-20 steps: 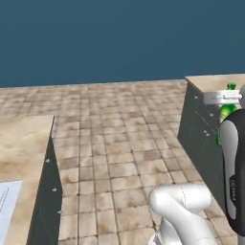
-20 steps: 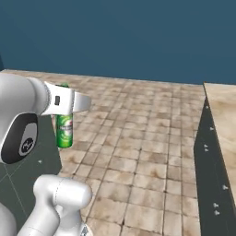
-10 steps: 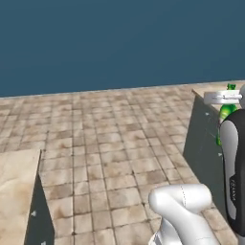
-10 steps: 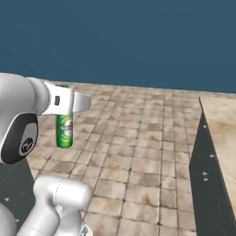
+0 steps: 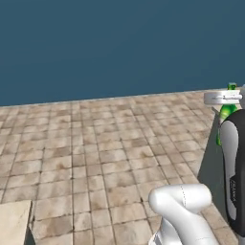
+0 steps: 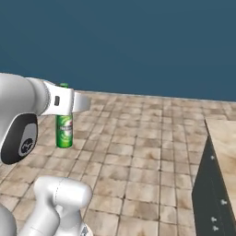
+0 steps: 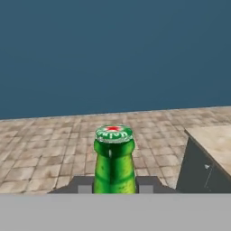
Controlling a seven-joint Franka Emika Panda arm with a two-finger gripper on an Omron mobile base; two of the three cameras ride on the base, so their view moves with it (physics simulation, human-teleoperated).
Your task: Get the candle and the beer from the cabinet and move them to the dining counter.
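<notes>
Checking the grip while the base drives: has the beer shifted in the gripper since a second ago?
No. The beer hangs just as before under the gripper; only the floor behind slid.

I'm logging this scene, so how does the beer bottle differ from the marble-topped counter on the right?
The beer is glossy green glass; the marble-topped counter is beige on a dark body. The beer is slim and upright; the counter is broad and flat-topped. The beer is clamped between the fingers; nothing touches the counter.
</notes>
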